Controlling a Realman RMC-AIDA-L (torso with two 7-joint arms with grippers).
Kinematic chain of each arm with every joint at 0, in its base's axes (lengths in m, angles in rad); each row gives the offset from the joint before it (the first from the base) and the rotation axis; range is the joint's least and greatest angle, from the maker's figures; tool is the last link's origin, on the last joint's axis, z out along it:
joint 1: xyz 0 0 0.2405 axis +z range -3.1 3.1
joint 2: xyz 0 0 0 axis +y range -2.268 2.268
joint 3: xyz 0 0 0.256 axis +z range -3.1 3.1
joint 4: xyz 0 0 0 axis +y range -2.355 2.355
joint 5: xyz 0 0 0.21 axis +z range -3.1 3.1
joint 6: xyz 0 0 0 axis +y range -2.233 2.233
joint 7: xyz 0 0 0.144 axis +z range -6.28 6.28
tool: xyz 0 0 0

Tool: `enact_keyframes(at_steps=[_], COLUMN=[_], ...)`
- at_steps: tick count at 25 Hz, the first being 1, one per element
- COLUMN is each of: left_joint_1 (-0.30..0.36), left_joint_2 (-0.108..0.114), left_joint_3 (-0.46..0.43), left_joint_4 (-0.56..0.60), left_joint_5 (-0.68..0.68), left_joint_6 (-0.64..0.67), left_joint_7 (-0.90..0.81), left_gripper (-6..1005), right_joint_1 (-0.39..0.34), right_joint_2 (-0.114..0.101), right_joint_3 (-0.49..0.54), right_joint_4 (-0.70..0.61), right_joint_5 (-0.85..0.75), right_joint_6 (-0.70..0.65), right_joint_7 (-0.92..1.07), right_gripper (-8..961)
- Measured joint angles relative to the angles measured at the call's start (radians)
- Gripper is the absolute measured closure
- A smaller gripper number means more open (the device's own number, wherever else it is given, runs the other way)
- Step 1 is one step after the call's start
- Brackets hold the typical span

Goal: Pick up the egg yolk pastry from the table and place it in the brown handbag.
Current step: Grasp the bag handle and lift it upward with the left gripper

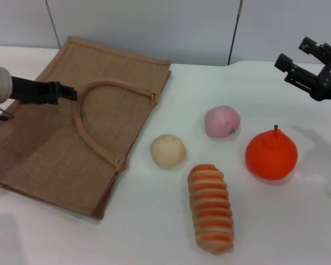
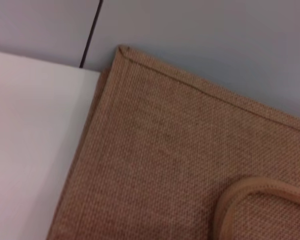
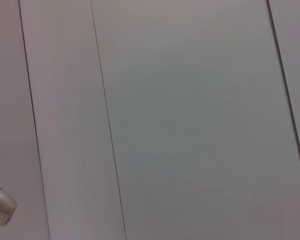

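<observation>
Head view: the pale cream, smooth round egg yolk pastry (image 1: 168,150) sits on the white table (image 1: 127,232), just beside the flat tan burlap brown handbag (image 1: 55,160). The left gripper (image 1: 66,91) hovers over the bag, fingers partly open. The right gripper (image 1: 300,61) hangs spread apart, empty.

Left wrist view: burlap weave, one loop handle (image 2: 260,192).

Right wrist view: grey wall panels (image 3: 190,120).

Egg yolk pastry (image 1: 168,150) sits on the white table (image 1: 154,232) with open space above it; crowded on three sides by the brown handbag (image 1: 60,149) edge just beside it on the left, the pink bun (image 1: 222,121) near behind-right, and the striped bread roll (image 1: 211,207) near in front-right. Orange fruit (image 1: 271,154) stands farther right, past the bun and roll. Handbag lies flat with its handle loop (image 1: 94,130) on top and the left gripper (image 1: 63,92) hanging over it; right gripper (image 1: 303,58) is raised at far right, well apart from the food, with bare table beneath.
</observation>
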Motion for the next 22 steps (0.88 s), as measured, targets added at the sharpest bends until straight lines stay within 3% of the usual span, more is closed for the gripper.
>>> enact_keyframes(at_steps=[22], left_joint_1=[-0.058], left_joint_2=[-0.007], left_joint_3=[0.000], left_joint_4=[-0.123], left_joint_5=[-0.004], left_joint_6=[0.114], left_joint_7=[0.130], left_gripper=[398], right_joint_1=[0.008], right_joint_2=[0.001], right_joint_3=[0.002], right_joint_4=[0.002], right_joint_5=[0.001], right_joint_6=[0.000], right_joint_7=[0.000], right_gripper=[76])
